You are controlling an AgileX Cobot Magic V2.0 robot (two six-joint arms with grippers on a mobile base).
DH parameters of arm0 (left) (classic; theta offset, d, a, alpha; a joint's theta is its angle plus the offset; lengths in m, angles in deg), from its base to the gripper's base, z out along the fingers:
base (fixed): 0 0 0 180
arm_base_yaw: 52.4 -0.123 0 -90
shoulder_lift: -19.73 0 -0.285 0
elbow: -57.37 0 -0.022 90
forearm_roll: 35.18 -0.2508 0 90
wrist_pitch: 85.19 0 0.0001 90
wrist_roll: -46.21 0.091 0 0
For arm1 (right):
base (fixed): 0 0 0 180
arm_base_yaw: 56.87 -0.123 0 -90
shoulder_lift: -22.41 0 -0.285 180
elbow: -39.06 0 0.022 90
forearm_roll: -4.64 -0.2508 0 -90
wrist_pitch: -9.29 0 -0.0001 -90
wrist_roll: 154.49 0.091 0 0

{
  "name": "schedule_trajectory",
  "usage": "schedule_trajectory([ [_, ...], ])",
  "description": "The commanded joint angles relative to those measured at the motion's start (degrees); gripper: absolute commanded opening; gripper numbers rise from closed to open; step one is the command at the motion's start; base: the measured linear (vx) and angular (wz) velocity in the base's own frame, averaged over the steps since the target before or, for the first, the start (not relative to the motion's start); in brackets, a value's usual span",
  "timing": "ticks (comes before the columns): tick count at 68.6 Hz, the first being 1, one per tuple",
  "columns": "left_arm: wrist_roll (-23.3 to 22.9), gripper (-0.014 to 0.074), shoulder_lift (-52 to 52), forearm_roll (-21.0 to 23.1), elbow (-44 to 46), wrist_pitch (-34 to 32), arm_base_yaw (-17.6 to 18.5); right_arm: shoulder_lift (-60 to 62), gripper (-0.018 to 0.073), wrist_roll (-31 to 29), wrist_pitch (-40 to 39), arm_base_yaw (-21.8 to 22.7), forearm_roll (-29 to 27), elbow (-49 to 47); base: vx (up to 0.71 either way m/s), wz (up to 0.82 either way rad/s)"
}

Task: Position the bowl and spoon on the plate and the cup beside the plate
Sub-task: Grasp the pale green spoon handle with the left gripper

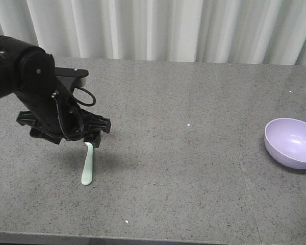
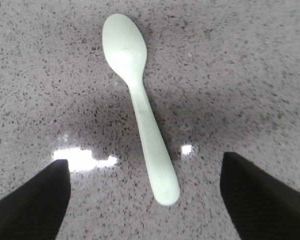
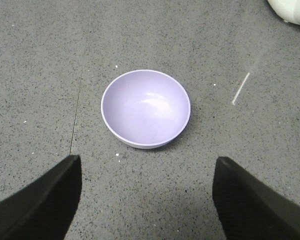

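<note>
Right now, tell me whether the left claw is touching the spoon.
Apart. The left wrist view shows the left claw open, with bare table visible on both sides of the spoon handle.

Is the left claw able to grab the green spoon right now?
Probably yes. The left claw is open, with its fingers on either side of the spoon handle, and nothing else lies on the table between them.
</note>
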Motion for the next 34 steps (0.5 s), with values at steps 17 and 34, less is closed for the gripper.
schedule_trajectory([
  [17, -3.0, 0.0575, -3.1, -0.3, 1.8, -5.2, 0.4, -0.3, 0.0538, 0.0, -4.1, 0.0, 0.6, -1.6, 0.0, 0.0],
  [34, -4.7, 0.0575, -7.8, -1.4, 1.8, -6.5, 0.4, -0.3, 0.0538, 0.0, -4.3, 0.0, 0.6, -1.6, 0.0, 0.0],
])
